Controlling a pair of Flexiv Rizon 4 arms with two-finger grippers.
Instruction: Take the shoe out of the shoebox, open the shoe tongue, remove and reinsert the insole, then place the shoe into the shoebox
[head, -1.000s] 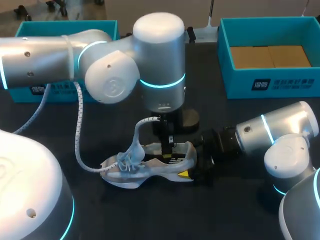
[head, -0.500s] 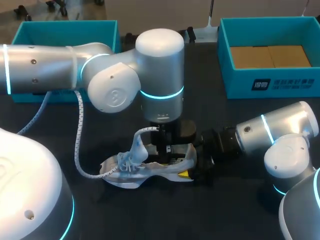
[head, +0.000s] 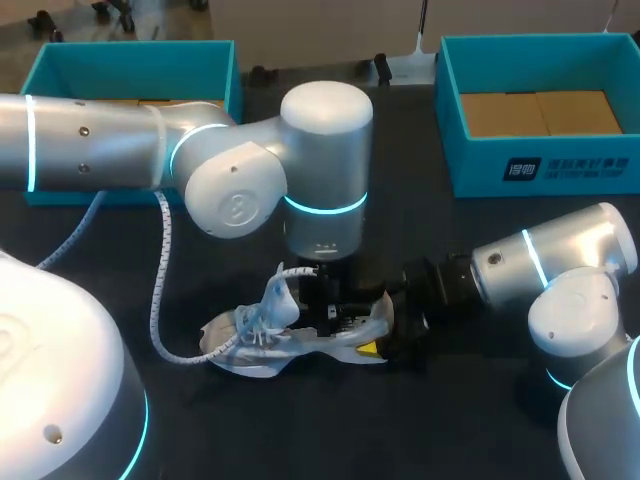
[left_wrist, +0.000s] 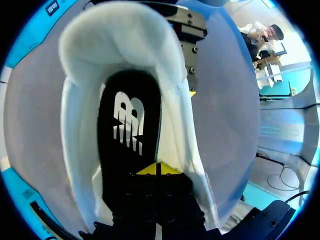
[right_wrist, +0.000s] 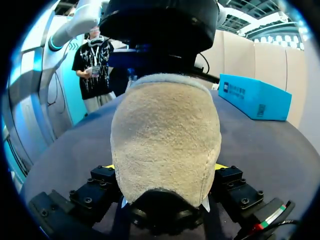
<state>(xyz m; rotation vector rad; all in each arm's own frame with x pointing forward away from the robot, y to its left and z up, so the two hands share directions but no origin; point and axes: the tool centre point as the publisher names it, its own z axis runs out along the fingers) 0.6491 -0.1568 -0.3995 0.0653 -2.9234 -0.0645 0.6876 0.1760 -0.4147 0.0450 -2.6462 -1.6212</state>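
Shoe (head: 290, 340) lies on the table (head: 450, 420), its heel clamped from both sides between the fingers of the right gripper (right_wrist: 165, 170). The left gripper (left_wrist: 157, 169) stands down inside the shoe's opening, fingers closed together, yellow tips on the black insole (left_wrist: 131, 125) just ahead of them; whether they pinch it cannot be told. An open teal shoebox (head: 540, 165) sits well apart from both grippers.

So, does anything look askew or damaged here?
Nothing damaged or spilled. The shoe lies on the table, heel in the right gripper, left gripper inside it; its tongue and laces stand loosely up, as the task expects.
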